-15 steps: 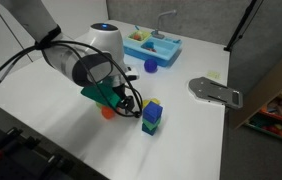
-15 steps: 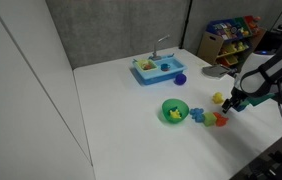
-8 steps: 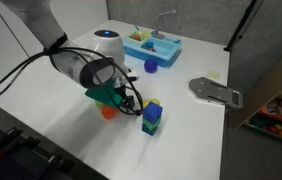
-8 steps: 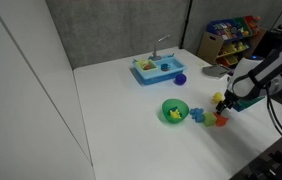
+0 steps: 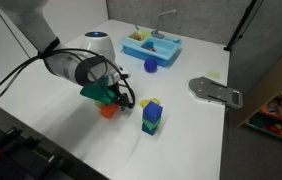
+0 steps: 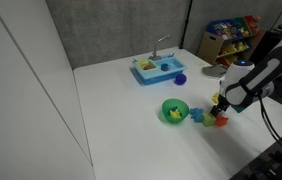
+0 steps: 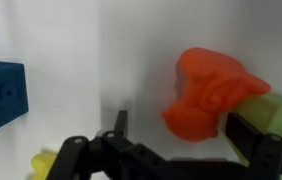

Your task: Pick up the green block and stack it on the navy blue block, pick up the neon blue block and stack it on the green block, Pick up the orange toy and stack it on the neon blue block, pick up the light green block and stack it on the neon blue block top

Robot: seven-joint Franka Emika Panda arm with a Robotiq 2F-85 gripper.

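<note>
Gripper (image 5: 109,99) has slid slightly sideways, jaws wide and empty. The orange toy (image 7: 206,88) sits just ahead of the gap between its fingertips, just beside the light green block (image 7: 272,112), toward the table's (image 5: 61,125) edge.

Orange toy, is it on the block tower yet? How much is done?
Not yet. The tower of blocks already stands. The open gripper hangs over the orange toy, which lies on the table, unheld. Left: the toy goes up, then the light green block beside it.
</note>
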